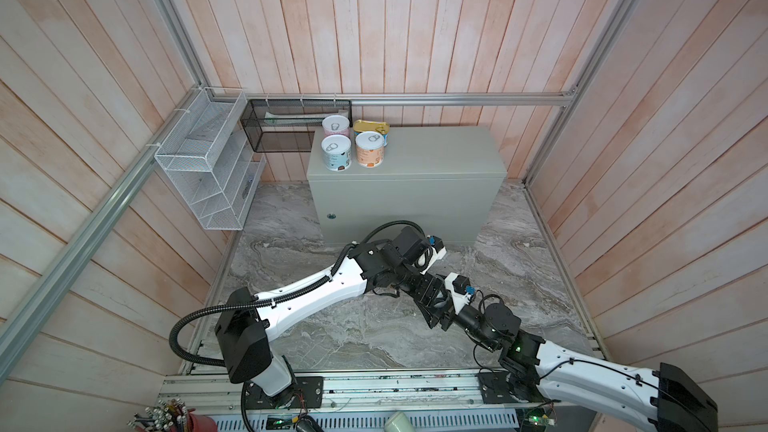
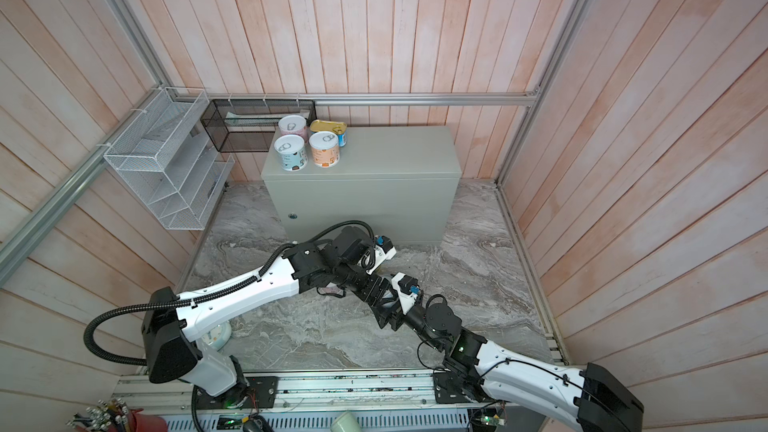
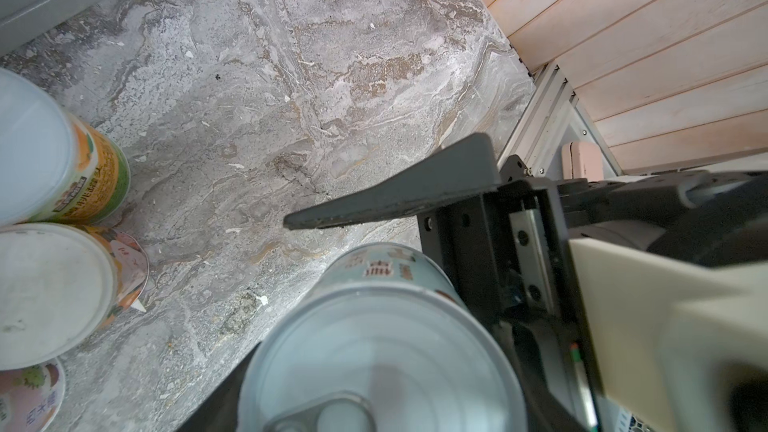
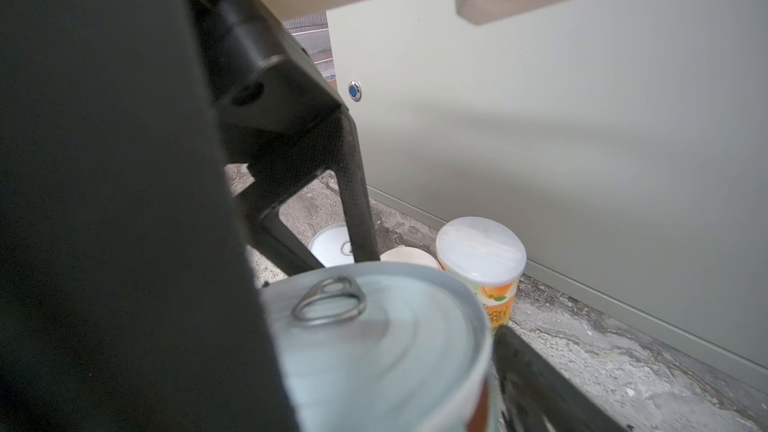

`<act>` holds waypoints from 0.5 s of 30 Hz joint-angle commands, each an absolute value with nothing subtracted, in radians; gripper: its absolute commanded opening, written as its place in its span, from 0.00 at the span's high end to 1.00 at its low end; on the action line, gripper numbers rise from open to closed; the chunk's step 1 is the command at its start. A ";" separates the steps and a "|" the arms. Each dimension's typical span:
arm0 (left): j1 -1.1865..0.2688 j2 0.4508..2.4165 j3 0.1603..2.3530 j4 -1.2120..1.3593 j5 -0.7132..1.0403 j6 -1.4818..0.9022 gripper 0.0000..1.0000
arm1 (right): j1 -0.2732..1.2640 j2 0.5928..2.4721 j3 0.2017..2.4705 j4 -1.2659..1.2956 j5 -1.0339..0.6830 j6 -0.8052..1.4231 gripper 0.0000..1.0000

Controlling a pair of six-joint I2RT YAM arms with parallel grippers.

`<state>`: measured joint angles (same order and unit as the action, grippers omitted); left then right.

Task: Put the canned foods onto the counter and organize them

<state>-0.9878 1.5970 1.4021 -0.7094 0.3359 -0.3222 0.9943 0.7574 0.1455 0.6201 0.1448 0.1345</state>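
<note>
Left wrist view: is your left tool (image 3: 266, 317) pinching that pull-tab can (image 3: 374, 351)?
— Cannot tell; it stands on the marble (image 3: 291, 76) between the fingers (image 3: 395, 197), at the worktop's (image 1: 436, 160) foot. Your right tool (image 4: 378, 317) is spread. Likely rigid, slick, weighty: clamp mid-wall, under the rim

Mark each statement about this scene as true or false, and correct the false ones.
1. The gold tin is up on the counter. True.
2. The round cans on the counter stand at its right end. False: at its left end in both top views.
3. A white-lidded can stands on the marble surface by the counter's front. True.
4. The counter's round lock is on its top. False: on its front.
</note>
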 commanded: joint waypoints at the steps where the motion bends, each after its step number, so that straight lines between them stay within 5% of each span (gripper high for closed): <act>1: -1.005 1.589 1.385 -0.759 0.385 -0.324 0.41 | 0.985 0.742 0.152 0.661 0.241 0.159 0.05; 15: -0.982 1.569 1.363 -0.771 0.369 -0.328 0.42 | 0.985 0.783 0.161 0.653 0.239 0.187 0.02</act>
<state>-0.9798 1.5967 1.3827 -0.7036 0.3351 -0.3256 0.9943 0.7822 0.1455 0.6182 0.1486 0.1577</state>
